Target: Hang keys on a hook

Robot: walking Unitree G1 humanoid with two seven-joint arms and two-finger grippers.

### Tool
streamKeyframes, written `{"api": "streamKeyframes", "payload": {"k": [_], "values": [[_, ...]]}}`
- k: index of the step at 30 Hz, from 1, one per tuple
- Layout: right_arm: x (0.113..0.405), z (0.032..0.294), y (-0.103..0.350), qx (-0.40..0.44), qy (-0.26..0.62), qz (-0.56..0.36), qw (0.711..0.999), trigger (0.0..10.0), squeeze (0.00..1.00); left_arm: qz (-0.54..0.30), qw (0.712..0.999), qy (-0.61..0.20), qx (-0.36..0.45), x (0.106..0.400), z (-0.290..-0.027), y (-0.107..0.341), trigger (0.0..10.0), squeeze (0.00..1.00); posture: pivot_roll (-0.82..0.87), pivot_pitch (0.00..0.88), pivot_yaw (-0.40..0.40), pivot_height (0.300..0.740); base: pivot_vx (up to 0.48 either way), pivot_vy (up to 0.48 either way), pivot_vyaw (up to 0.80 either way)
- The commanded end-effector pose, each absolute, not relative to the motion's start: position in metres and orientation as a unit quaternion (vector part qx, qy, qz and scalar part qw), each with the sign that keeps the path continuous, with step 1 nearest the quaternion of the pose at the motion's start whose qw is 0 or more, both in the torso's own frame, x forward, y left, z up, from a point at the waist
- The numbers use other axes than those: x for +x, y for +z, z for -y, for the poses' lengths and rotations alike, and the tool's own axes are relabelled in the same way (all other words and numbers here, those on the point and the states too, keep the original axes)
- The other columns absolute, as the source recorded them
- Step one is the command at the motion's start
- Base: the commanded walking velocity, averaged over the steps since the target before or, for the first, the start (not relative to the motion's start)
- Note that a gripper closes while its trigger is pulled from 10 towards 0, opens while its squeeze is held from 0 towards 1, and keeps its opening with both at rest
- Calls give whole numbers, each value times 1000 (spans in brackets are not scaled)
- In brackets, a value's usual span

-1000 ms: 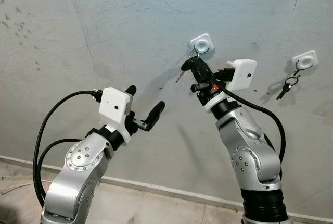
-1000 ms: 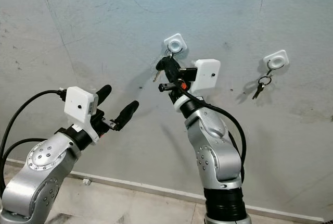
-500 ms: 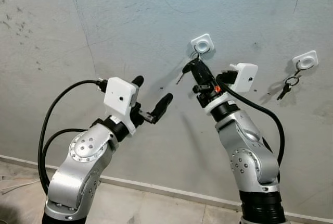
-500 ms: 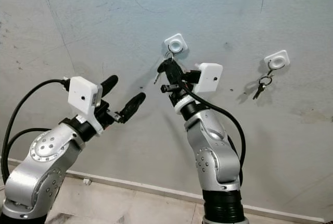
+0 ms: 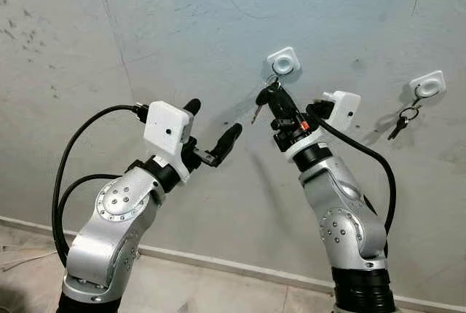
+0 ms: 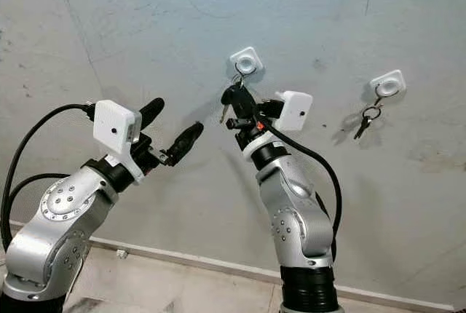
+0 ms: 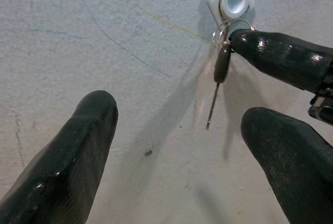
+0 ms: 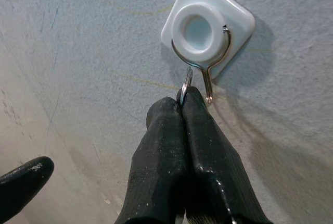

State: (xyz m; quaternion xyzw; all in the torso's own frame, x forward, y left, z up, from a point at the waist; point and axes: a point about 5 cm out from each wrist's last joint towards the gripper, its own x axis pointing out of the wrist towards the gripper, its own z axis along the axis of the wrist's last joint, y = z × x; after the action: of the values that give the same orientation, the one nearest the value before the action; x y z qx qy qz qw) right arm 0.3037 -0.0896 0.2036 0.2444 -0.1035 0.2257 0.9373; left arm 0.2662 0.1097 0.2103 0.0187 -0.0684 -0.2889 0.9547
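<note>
A white square hook plate (image 5: 282, 61) with a wire hook (image 8: 208, 86) is stuck on the grey wall. My right gripper (image 5: 268, 97) is raised just below it, shut on the key ring (image 8: 186, 85). The ring's top sits against the wire hook; I cannot tell whether it is over the hook's tip. A dark-headed key (image 7: 221, 65) hangs from the ring, blade down along the wall. My left gripper (image 5: 213, 120) is raised to the left of the key, open, holding nothing, its fingertips (image 7: 96, 109) pointing at the wall.
A second white hook plate (image 5: 427, 84) further right on the wall carries another bunch of keys (image 5: 399, 121). The concrete wall stands close in front of both arms. A pale skirting strip (image 5: 218, 262) runs along the wall's foot, above the floor.
My left arm has risen and swung right, closer to the wall and the key. My right gripper has kept the keys about where they were.
</note>
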Motion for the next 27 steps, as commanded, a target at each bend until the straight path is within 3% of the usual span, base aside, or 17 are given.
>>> {"api": "streamKeyframes", "payload": {"k": [1,27], "values": [[306,99,180,258,185,52,947,10000,0,69,954,-290,18,267,-109,213,10000,0,228,0,-26,740,0,0,0],[299,107,159,297,155,12,942,10000,0,84,953,-290,16,273,-106,223,10000,0,227,0,-23,740,0,0,0]]}}
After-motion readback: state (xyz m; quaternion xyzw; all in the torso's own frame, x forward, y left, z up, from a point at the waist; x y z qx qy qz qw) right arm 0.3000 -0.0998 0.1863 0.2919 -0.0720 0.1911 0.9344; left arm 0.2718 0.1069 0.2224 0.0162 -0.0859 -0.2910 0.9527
